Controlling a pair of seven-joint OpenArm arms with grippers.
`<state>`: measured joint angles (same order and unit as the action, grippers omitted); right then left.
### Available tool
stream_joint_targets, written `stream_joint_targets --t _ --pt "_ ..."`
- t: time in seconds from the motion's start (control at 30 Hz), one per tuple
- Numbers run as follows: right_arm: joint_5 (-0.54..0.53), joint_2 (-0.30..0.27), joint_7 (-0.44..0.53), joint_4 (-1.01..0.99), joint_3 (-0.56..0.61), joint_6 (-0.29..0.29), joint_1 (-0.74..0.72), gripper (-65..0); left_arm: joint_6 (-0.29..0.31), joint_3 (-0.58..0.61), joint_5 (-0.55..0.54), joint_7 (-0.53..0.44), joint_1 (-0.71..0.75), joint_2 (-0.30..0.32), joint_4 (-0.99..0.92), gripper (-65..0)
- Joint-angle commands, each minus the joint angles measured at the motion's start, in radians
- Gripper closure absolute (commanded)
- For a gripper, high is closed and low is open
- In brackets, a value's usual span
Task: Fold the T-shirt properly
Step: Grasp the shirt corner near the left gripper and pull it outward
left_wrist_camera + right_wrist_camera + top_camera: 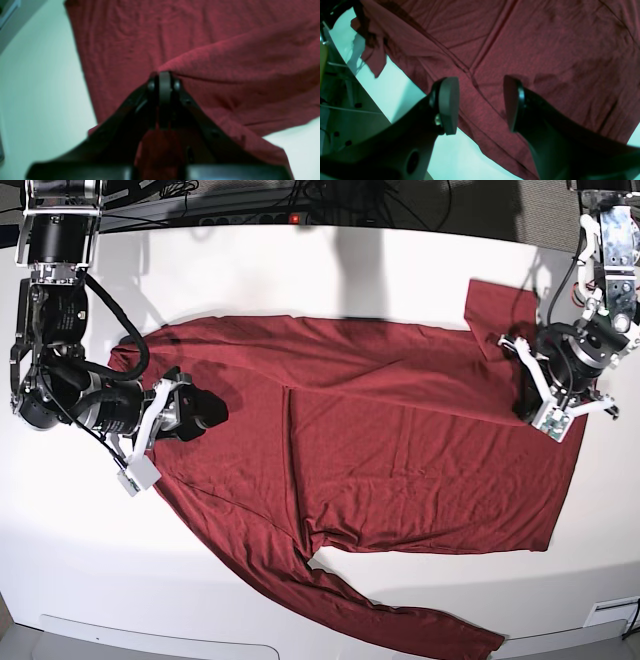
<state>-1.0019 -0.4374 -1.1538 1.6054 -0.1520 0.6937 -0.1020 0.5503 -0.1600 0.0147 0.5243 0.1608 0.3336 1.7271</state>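
Observation:
The dark red T-shirt (400, 440) lies spread across the white table (300, 270), its hem on the right. One long sleeve (400, 620) trails toward the front edge. In the base view my left gripper (522, 380) sits at the shirt's right side. The left wrist view shows my left gripper (165, 75) shut on a raised fold of the T-shirt (150, 37). My right gripper (212, 412) is over the shirt's left end. In the right wrist view my right gripper (480, 105) stands open well above the T-shirt (557, 50), with a seam running between its pads (448, 105).
A corner of fabric (500, 300) lies folded up at the shirt's back right. Cables and a power strip (300, 218) run along the table's far edge. The table's rounded front edge (150, 635) is near the trailing sleeve.

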Motion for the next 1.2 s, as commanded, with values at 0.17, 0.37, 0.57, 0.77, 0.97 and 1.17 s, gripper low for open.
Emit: stream_joint_targets --t 0.17,0.37,0.57,0.77,0.97,1.17 --pt "-0.031 -0.013 0.008 0.018 -0.008 0.004 -0.022 -27.5 -0.013 -0.005 -0.044 -0.023 -0.012 0.030 0.015 -26.2" --pt "-0.031 -0.013 0.000 0.018 -0.008 0.004 -0.021 -27.5 -0.128 -0.005 -0.068 -0.016 -0.011 0.030 0.016 -26.2" --pt "-0.030 -0.013 0.000 0.018 -0.008 0.004 -0.021 -27.5 -0.188 -0.005 -0.194 0.089 -0.001 0.031 0.016 -25.1" --pt "-0.027 -0.014 -0.001 0.018 -0.008 0.004 -0.016 -27.5 -0.186 -0.006 -0.241 0.019 0.140 0.039 0.016 -18.9" --pt "-0.027 -0.014 0.000 0.018 -0.008 0.004 -0.017 -27.5 -0.280 -0.060 -0.283 -0.123 0.311 0.052 0.016 -18.9" --pt "-0.027 -0.014 0.000 0.018 -0.008 0.004 -0.016 -27.5 -0.282 -0.075 -0.367 -0.130 0.399 0.040 0.015 -18.9"
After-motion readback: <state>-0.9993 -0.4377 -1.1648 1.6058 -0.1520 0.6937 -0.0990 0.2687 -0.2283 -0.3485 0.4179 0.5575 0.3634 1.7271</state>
